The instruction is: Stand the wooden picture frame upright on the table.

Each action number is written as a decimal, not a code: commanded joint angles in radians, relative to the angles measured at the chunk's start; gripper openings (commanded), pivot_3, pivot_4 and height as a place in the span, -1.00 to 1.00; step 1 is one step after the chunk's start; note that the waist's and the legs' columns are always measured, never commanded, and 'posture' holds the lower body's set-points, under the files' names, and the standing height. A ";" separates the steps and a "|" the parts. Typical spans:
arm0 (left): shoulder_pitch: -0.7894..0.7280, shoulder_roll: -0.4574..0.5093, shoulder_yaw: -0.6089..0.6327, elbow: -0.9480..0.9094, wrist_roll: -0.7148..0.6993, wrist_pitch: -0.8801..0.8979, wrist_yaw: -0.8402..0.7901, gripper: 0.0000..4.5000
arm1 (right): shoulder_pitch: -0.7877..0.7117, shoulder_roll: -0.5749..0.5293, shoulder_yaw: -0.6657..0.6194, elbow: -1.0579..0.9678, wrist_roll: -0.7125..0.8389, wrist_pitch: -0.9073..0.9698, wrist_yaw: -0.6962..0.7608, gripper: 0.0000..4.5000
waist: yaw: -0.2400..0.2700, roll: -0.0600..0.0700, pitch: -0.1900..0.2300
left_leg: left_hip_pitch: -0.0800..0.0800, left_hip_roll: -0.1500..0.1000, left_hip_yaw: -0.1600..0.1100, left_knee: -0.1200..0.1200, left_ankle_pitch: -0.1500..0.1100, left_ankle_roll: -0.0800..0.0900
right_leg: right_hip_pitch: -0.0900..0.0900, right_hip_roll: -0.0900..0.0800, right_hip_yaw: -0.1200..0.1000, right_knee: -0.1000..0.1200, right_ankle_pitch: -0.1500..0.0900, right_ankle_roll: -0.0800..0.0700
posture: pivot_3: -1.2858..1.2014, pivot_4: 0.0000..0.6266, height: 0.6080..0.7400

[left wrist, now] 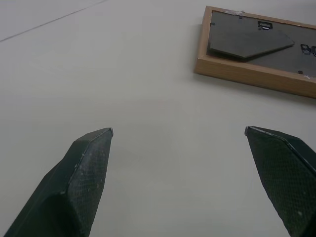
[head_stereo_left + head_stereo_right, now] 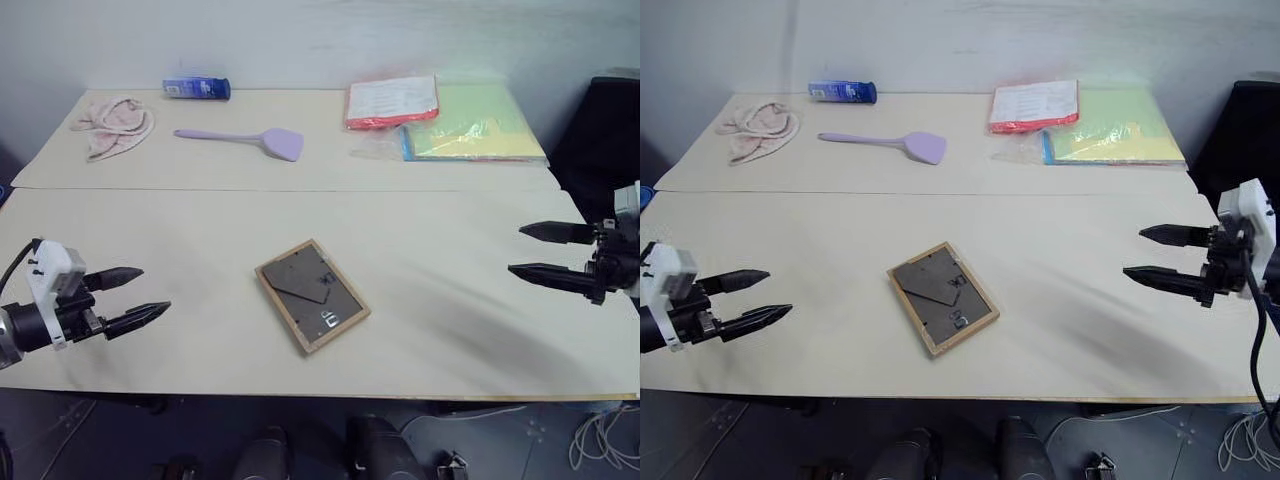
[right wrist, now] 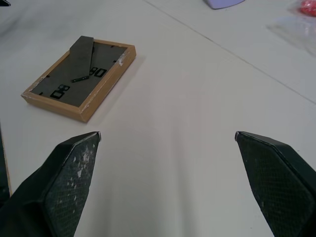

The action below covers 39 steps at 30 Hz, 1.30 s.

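Both pairs of fingers stood wide apart and held nothing. In the left eye view the left gripper [image 2: 128,296] hung at nine o'clock and the right gripper [image 2: 533,250] at three o'clock of the wooden picture frame [image 2: 311,294], well apart from it. The frame lay flat, face down, on the near panel of the table [image 2: 200,230]. Pinching its thin edge might make it slide or flip. In the right wrist view its dark back, kickstand flap and clips showed.
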 commanded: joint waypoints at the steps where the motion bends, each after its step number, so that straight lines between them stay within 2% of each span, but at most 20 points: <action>1: 0.036 -0.003 0.018 -0.028 0.012 -0.023 -0.009 1.00 | -0.038 0.001 0.018 -0.009 -0.006 0.013 0.013 0.99 | 0.000 0.000 0.000 | -0.003 0.000 0.000 0.000 0.000 0.000 | -0.003 0.000 0.000 0.000 0.000 0.000 | 0.03 -0.52 1.00; 8: 0.074 -0.042 0.021 -0.075 0.005 -0.017 0.014 1.00 | -0.057 0.018 0.026 -0.019 -0.022 0.018 -0.006 0.99 | 0.000 0.000 0.000 | -0.005 0.000 0.001 0.001 0.000 0.000 | -0.004 0.000 0.000 -0.002 0.000 0.001 | 0.03 -0.52 1.00; 16: 0.081 -0.044 0.005 -0.093 0.011 -0.021 0.019 1.00 | -0.044 0.032 0.026 -0.050 -0.034 0.010 -0.031 0.99 | 0.000 0.000 0.000 | -0.004 0.000 0.000 0.001 0.000 -0.001 | -0.003 0.000 0.000 0.000 0.001 0.001 | 0.03 -0.52 1.00; 20: 0.054 -0.024 -0.045 -0.098 0.024 -0.032 -0.004 1.00 | -0.054 0.053 0.047 -0.071 -0.070 -0.012 -0.068 0.99 | -0.001 0.000 0.000 | -0.004 0.000 0.000 0.001 0.000 -0.001 | -0.003 0.000 0.000 0.000 0.001 0.001 | 0.03 -0.52 1.00; 21: 0.038 -0.013 -0.077 -0.095 0.036 -0.040 -0.018 1.00 | -0.063 0.062 0.065 -0.084 -0.084 -0.022 -0.074 0.91 | -0.001 0.000 0.000 | -0.004 0.000 0.000 0.001 0.000 -0.001 | -0.003 0.000 0.000 0.000 0.001 0.001 | 0.03 -0.52 1.00; 24: -0.047 0.022 -0.231 -0.064 0.110 -0.094 -0.081 0.74 | -0.112 0.112 0.166 -0.127 -0.156 -0.058 -0.118 0.59 | -0.001 0.000 0.000 | -0.004 -0.001 0.000 0.002 0.000 -0.001 | -0.003 0.000 0.000 0.001 0.001 0.001 | 0.03 -0.52 1.00; 29: -0.231 0.002 -0.436 0.013 0.215 -0.166 -0.124 0.03 | -0.189 0.229 0.321 -0.151 -0.261 -0.091 -0.173 -0.20 | -0.002 0.001 0.000 | -0.004 -0.001 0.000 0.003 0.001 -0.002 | -0.004 0.000 0.000 0.003 0.001 0.001 | 0.03 -0.52 1.00; 34: -0.408 -0.071 -0.597 0.105 0.309 -0.208 -0.133 -0.68 | -0.259 0.361 0.479 -0.051 -0.419 -0.207 -0.221 -0.99 | 0.000 0.001 0.000 | -0.009 -0.001 0.001 0.006 0.001 -0.002 | -0.007 0.002 0.000 0.003 0.001 0.002 | 0.03 -0.52 1.00; 36: -0.439 -0.090 -0.627 0.124 0.329 -0.215 -0.134 -0.96 | -0.277 0.398 0.516 -0.008 -0.472 -0.246 -0.245 -1.00 | -0.001 0.000 0.000 | -0.009 -0.001 0.002 0.008 0.001 -0.002 | -0.007 0.002 0.001 0.003 0.001 0.003 | 0.03 -0.52 1.00; 39: -0.490 -0.132 -0.660 0.157 0.358 -0.203 -0.104 -0.99 | -0.290 0.451 0.553 0.022 -0.508 -0.267 -0.261 -1.00 | 0.000 0.000 0.000 | -0.010 -0.001 0.002 0.009 0.001 -0.002 | -0.007 0.002 0.001 0.007 0.002 0.003 | 0.03 -0.52 1.00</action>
